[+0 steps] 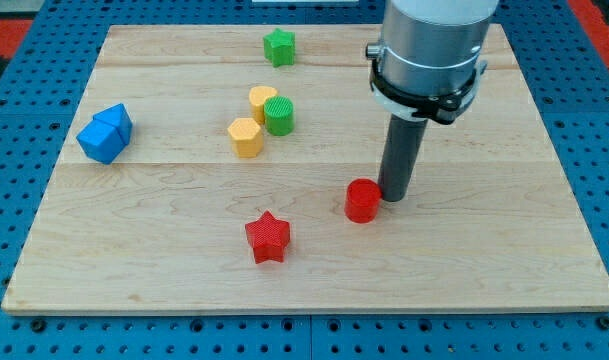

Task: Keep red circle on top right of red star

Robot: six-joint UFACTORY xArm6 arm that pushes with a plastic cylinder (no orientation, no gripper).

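My arm comes down from the frame's upper right as a broad grey cylinder ringed by a black clamp. Below it the straight dark rod stands upright, and my tip [395,197] sits right of centre.

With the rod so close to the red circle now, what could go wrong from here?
1. My tip sits at the right edge of the red circle, touching or nearly so. A further push toward the view's left may slide the circle to directly above the red star, losing the top-right placement.
2. A push toward the view's bottom-left could drive the circle into the star and shift both.
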